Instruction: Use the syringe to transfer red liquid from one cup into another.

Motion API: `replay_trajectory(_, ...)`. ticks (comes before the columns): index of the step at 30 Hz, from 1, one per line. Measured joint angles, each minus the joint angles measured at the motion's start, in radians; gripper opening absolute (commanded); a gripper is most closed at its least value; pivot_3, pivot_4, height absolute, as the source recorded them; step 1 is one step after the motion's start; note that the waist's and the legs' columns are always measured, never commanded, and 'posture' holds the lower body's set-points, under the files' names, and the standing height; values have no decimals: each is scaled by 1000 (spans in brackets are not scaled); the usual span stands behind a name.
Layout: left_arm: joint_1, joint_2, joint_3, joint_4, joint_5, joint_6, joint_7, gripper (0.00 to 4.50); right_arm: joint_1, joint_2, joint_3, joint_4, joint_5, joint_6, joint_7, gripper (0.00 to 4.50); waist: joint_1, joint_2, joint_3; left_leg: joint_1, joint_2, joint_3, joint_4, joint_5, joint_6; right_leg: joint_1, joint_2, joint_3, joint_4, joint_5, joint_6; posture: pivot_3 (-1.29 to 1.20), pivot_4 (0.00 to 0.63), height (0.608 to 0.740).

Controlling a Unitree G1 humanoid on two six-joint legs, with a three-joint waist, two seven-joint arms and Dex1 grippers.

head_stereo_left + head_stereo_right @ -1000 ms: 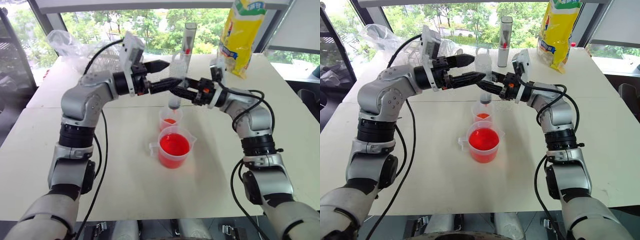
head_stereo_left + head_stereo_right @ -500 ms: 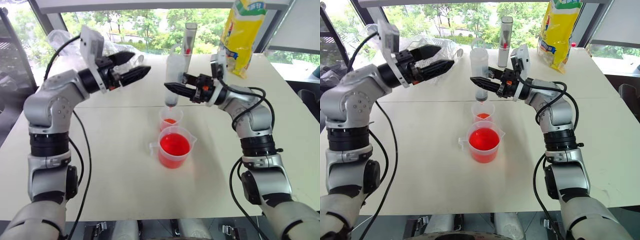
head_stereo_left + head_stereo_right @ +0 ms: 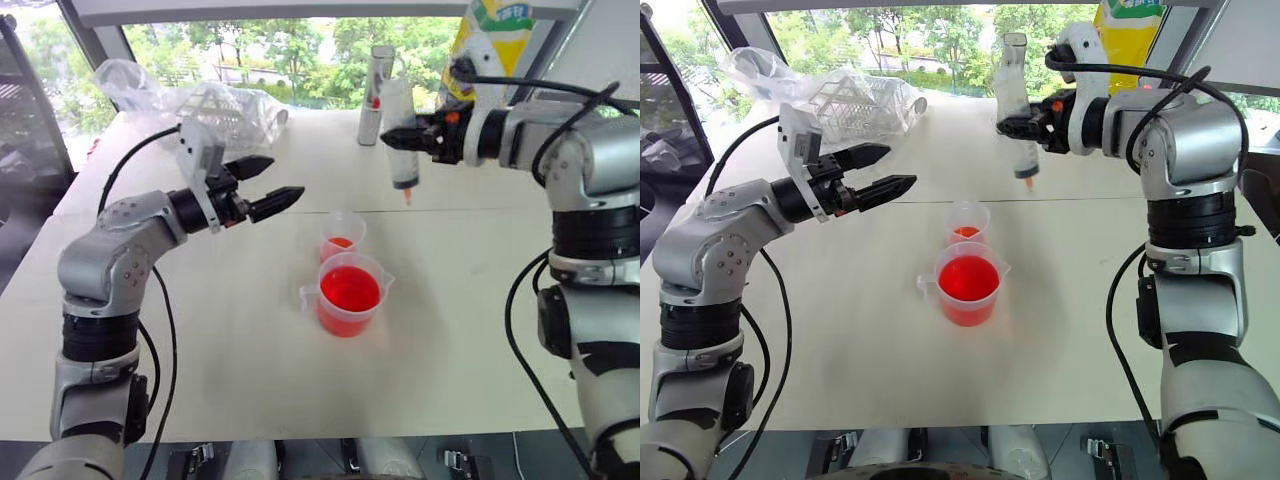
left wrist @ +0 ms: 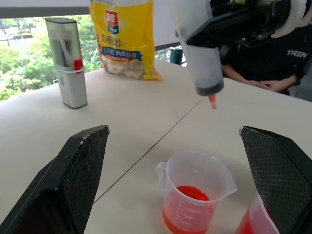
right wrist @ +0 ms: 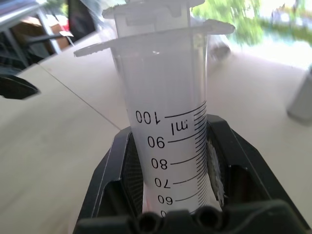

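My right gripper (image 3: 393, 134) is shut on the syringe (image 3: 403, 168), holding it upright in the air behind and to the right of the cups, red tip down. In the right wrist view the printed barrel (image 5: 165, 112) sits clamped between the fingers. The smaller cup (image 3: 342, 236) holds a little red liquid and stands just behind the larger cup (image 3: 349, 298). That handled cup is well filled with red liquid (image 3: 348, 288). My left gripper (image 3: 283, 177) hangs open and empty to the left of the cups, pointing toward them.
A grey upright tube (image 3: 378, 82) and a yellow bag (image 3: 488, 55) stand at the back of the white table (image 3: 250, 380). A crumpled clear plastic bag with a rack (image 3: 215, 105) lies at the back left. A person (image 4: 265, 63) sits beyond the table's right side.
My right gripper has lifted the syringe up and to the right, off the smaller cup. My left gripper has pulled away from the syringe, leftward and lower, staying open.
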Motion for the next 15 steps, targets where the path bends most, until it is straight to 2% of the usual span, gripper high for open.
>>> replay_trajectory(8, 51, -20, 0, -40, -1, 0, 39, 4420, 50, -90, 235, 81, -75, 260, -46, 1379, 1, 0, 0, -2, 0, 0, 0, 0, 0, -1, 0, 0, -2, 0, 0, 0, 150, 740)
replay_trajectory(10, 75, -16, 0, -66, -17, 1, 37, 4420, 87, -119, 336, 72, -71, 349, -40, 1379, 1, 0, 0, -2, 0, 0, -1, 0, 0, -1, 0, 0, -3, 0, 0, 0, 150, 740)
replay_trajectory(15, 84, -6, 2, -103, -65, 19, 29, 4420, 137, -109, 385, 64, -60, 446, -65, 1379, -2, 1, 0, -3, 0, 0, -1, 0, 0, -2, 1, 0, -3, 0, 0, 0, 150, 740)
